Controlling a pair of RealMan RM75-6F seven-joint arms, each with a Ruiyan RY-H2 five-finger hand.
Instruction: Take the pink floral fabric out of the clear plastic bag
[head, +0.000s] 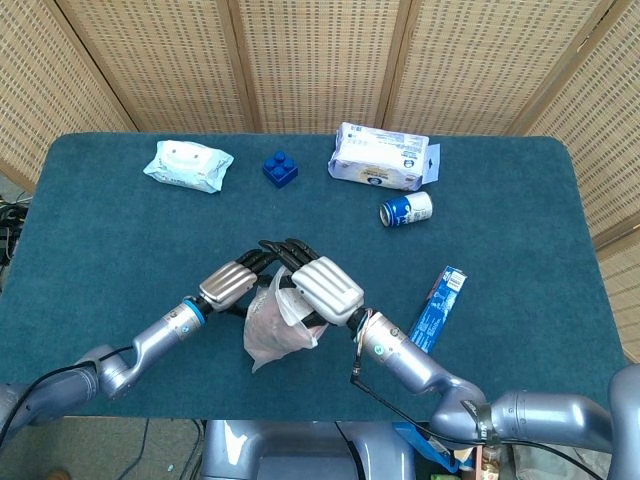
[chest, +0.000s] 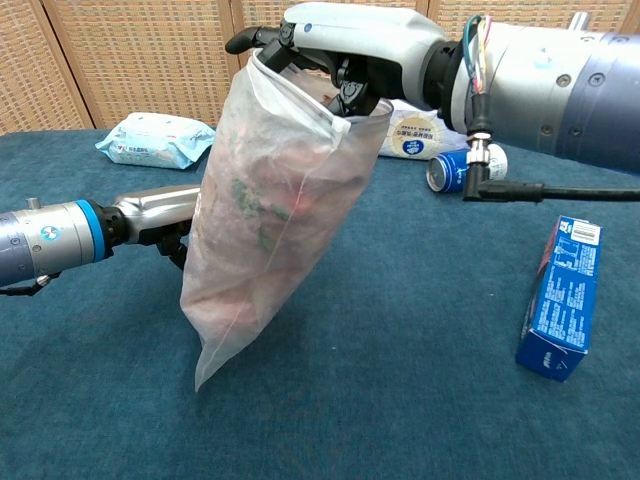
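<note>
The pink floral fabric (chest: 262, 205) sits bunched inside the clear plastic bag (chest: 245, 290), none of it yet outside the mouth. You hold the bag hanging by its upper rim in your right robot hand (head: 325, 287), fingers pinched on the rim; its lower corner is at or just above the blue surface (head: 100, 250), and contact cannot be confirmed. Holding it this way appears meant to keep the mouth up and reachable for the other arm. Your left robot hand (head: 232, 281) lies against the bag's far side, low down, near the table. The chest view hides its fingers behind the plastic, so whether it is open, closed or gripping cannot be told.

Further out, well apart from the bag: a blue carton (chest: 560, 300) lies to the right, its print too small to read. A blue can (head: 406, 209) lies on its side, label illegible. A white wipes pack (head: 382, 157), a pale green wipes pack (head: 188, 165) and a blue building block (head: 280, 167) line the far edge; no writing on them is readable.
</note>
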